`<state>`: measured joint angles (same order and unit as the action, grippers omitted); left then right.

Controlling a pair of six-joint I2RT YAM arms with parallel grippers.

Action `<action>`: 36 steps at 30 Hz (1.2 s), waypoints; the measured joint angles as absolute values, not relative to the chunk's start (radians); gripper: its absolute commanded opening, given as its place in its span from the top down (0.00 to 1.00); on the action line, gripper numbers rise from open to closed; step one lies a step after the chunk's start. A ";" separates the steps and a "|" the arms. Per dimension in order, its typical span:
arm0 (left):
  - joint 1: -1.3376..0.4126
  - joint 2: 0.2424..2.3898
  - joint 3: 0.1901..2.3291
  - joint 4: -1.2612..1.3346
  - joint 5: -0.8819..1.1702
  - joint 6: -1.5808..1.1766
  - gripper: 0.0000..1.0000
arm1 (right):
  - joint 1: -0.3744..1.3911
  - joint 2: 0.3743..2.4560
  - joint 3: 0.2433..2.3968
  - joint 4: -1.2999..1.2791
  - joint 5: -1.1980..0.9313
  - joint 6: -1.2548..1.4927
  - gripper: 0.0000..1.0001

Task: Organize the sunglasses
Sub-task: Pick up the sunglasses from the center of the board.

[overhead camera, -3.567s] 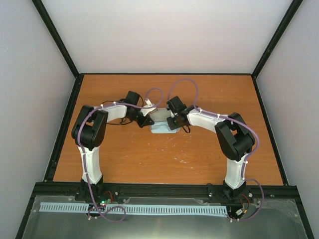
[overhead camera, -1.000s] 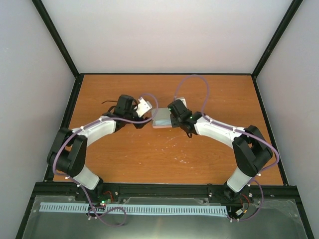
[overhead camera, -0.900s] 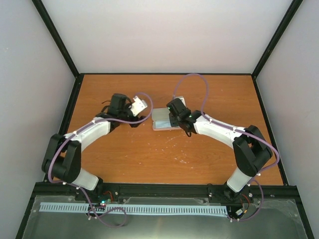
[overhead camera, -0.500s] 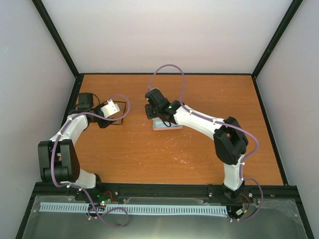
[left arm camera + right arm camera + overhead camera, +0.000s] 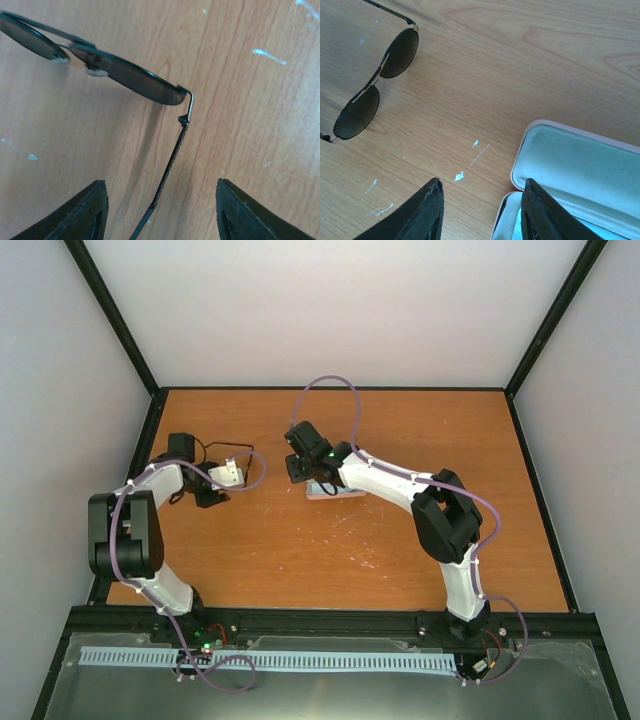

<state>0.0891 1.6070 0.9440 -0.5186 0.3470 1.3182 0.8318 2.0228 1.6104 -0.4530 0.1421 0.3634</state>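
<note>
Big wooden table (image 5: 400, 540) under everything. The pink case (image 5: 580, 167) lies open just ahead-right of the right gripper (image 5: 482, 184), whose fingers are spread over bare wood on the left and the case on the right. The sunglasses (image 5: 130, 77) sit on the table right ahead of the left gripper (image 5: 161, 186), which is also spread wide, with one temple arm running back between its fingers.

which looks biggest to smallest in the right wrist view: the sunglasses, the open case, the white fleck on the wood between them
1. open pink case, largest, though cut off by the frame edge
2. sunglasses, their arms running out of frame
3. white fleck, by far the smallest
</note>
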 measured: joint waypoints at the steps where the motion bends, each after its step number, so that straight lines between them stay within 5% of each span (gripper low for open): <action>1: 0.089 1.622 0.945 -0.513 0.339 1.325 0.41 | 0.832 2.023 1.611 -0.453 0.142 0.363 0.57; 6: 0.089 1.693 0.968 -0.505 0.315 1.348 0.46 | 0.832 2.023 1.612 -0.454 0.144 0.358 0.57; 11: 0.089 1.739 0.995 -0.483 0.296 1.369 0.78 | 0.832 2.023 1.613 -0.454 0.144 0.356 0.57; 16: 0.089 1.755 0.998 -0.476 0.295 1.383 0.98 | 0.832 2.027 1.624 -0.459 0.142 0.354 0.57; 36: 0.001 1.529 0.945 -0.651 0.458 1.330 0.99 | 0.831 2.217 1.989 -0.543 -0.134 0.239 0.52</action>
